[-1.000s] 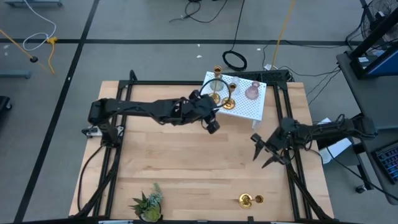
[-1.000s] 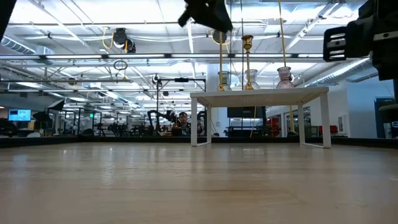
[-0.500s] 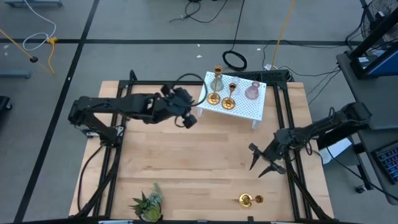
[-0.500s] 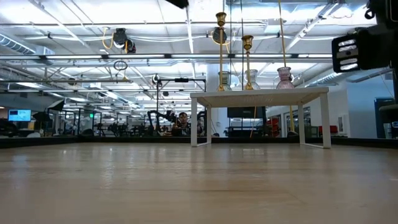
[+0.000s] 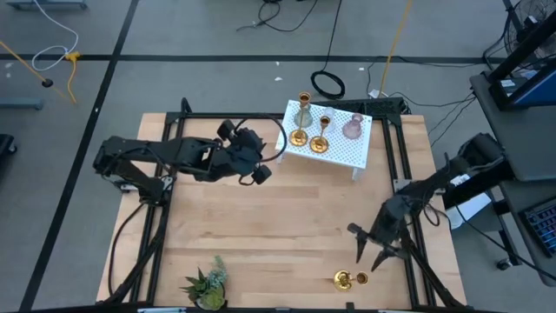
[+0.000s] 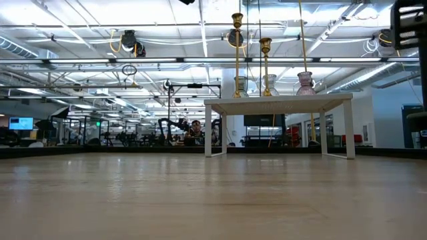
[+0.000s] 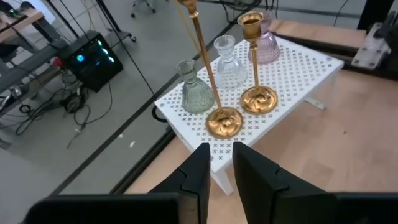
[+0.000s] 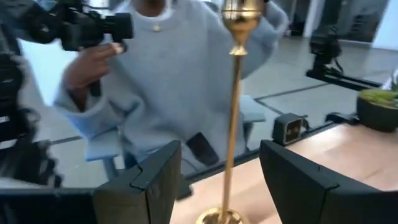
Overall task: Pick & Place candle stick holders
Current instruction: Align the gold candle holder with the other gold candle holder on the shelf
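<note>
Two gold candle stick holders (image 5: 299,136) (image 5: 320,143) stand by their round bases on the white perforated rack (image 5: 343,155) at the far side, beside a grey-green (image 7: 194,95), a clear (image 7: 228,62) and a pink (image 7: 267,45) glass holder. A third gold holder (image 5: 350,279) stands upright on the table near its near edge. My left gripper (image 5: 259,172) hangs left of the rack, empty, with its fingers a narrow gap apart (image 7: 221,165). My right gripper (image 5: 369,248) is open just short of the third holder, whose stem (image 8: 234,112) shows ahead between the fingers.
A small green spiky plant (image 5: 207,285) stands at the near left. A black frame (image 5: 408,252) runs along the table's edges. A person in a light blue top (image 8: 174,93) stands beyond the near edge. Bare wood (image 5: 287,226) lies in the table's middle.
My left gripper has drawn back from the gold holders on the rack toward the table's left edge; the holders stay standing. My right gripper has gone toward the near edge, nearing the gold holder there.
</note>
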Controlling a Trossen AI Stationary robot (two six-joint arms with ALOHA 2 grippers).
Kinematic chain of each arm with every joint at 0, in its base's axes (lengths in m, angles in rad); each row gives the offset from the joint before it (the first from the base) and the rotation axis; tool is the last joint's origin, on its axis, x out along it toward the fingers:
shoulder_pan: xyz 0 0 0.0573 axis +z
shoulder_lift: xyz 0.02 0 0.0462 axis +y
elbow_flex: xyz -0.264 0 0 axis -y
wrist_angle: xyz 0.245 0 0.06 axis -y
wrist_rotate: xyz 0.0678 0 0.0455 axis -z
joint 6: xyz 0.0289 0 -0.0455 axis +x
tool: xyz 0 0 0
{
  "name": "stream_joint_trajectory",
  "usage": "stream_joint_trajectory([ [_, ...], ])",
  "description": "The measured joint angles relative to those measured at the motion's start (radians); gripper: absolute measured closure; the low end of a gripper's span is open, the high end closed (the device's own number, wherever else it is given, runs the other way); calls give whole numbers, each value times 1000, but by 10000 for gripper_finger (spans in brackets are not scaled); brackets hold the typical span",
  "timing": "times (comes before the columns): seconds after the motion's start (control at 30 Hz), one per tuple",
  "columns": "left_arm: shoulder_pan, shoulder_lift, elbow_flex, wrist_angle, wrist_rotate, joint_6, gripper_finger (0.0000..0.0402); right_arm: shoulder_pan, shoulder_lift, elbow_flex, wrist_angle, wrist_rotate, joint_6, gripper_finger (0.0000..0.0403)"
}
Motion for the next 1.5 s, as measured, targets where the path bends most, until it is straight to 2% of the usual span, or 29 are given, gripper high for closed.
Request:
stream_joint_trajectory([
  [0.17, -1, -1, 0, 33, -3, 0, 325, 51, 159, 115, -10, 166, 53, 193],
  [0.43, -1, 0, 0, 31, -5, -21, 325, 106, 338, 235, -9, 79, 85, 193],
  [0.67, -1, 0, 0, 31, -8, -6, 325, 118, 373, 278, -13, 85, 26, 199],
  [0.8, -1, 0, 0, 31, -9, 4, 325, 101, 374, 277, -100, 84, 41, 239],
  [1.07, -1, 0, 0, 31, -9, 4, 325, 80, 373, 277, -106, 82, -25, 381],
  [1.2, -1, 0, 0, 31, -9, 4, 325, 68, 371, 277, -105, 94, -43, 384],
  [1.27, -1, 0, 0, 31, -9, 20, 325, 66, 360, 277, -111, 172, 11, 381],
  [1.5, -1, -48, 0, 32, -11, 111, 325, 63, 272, 277, -166, 602, 49, 391],
])
